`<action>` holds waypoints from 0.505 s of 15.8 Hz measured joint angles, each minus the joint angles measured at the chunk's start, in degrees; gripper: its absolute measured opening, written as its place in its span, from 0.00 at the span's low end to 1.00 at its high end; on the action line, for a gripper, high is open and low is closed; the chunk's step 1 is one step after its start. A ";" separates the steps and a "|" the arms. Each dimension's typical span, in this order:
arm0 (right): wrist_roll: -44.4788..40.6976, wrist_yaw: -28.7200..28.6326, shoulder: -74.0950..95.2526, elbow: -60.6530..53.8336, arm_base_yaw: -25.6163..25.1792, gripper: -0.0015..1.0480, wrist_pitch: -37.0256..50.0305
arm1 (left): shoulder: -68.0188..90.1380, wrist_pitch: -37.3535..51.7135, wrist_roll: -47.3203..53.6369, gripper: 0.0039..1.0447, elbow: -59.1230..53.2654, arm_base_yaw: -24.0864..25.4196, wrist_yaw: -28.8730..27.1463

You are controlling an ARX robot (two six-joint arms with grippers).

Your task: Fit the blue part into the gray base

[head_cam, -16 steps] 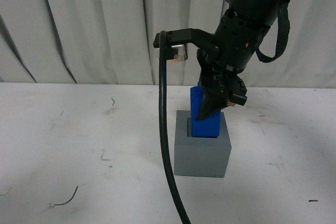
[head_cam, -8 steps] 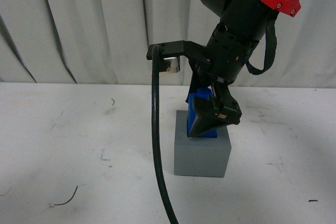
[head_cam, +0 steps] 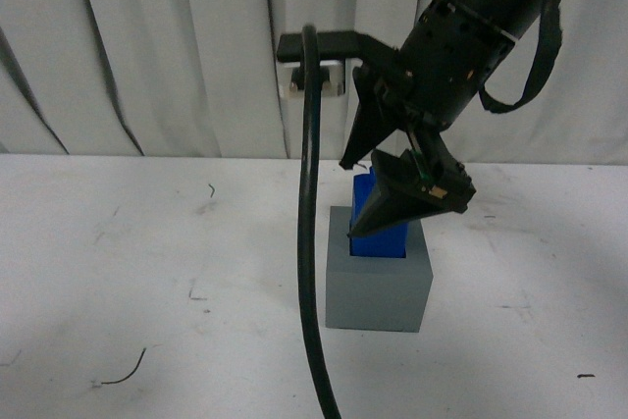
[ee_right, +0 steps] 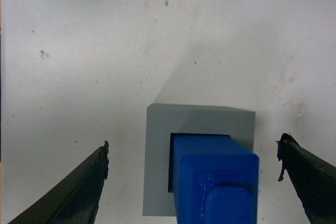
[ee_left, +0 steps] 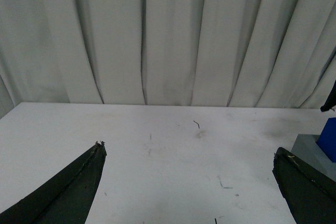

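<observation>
Standing in the base (head_cam: 378, 291) on a scuffed white worktop (head_cam: 147, 272) before pale pleated curtains (head_cam: 147, 46), the part (head_cam: 383, 240) is ungripped; right pincer (ee_right: 193, 142) and left pincer (ee_left: 189, 149) both gape, released.

Front cam sits on the robot's body, tilted a bit down, looking across the scuffed white counter (head_cam: 118, 272) to the pale pleated curtain (head_cam: 177, 46). The matte gray cube with the recessed top (head_cam: 378, 291) and the bright blue rectangular block (head_cam: 388, 242) land mid-frame, fairly near, with the black right arm (head_cam: 461, 36) crowding the lens. Left wrist cam rides low, facing that same curtain across the counter, its own dark fingers (ee_left: 68, 192) framing the shot, and it only clips cube and block at one edge. Right wrist cam stares straight down, very close on the block's top, so all three share that pair.
</observation>
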 joint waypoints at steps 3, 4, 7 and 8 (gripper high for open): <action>-0.02 -0.52 -7.54 -7.19 -0.87 0.94 7.23 | 0.00 0.00 0.02 0.94 0.00 0.00 0.00; 0.09 -0.85 -10.14 -11.34 -1.90 0.94 12.96 | 0.00 0.02 0.02 0.94 0.00 0.00 0.00; 4.33 -2.23 -15.43 -22.47 -5.18 0.94 31.85 | 0.00 0.00 0.00 0.94 0.00 0.00 0.00; 8.26 -2.45 -18.29 -28.72 -7.23 0.94 43.12 | 0.00 0.00 0.00 0.94 0.00 0.00 0.00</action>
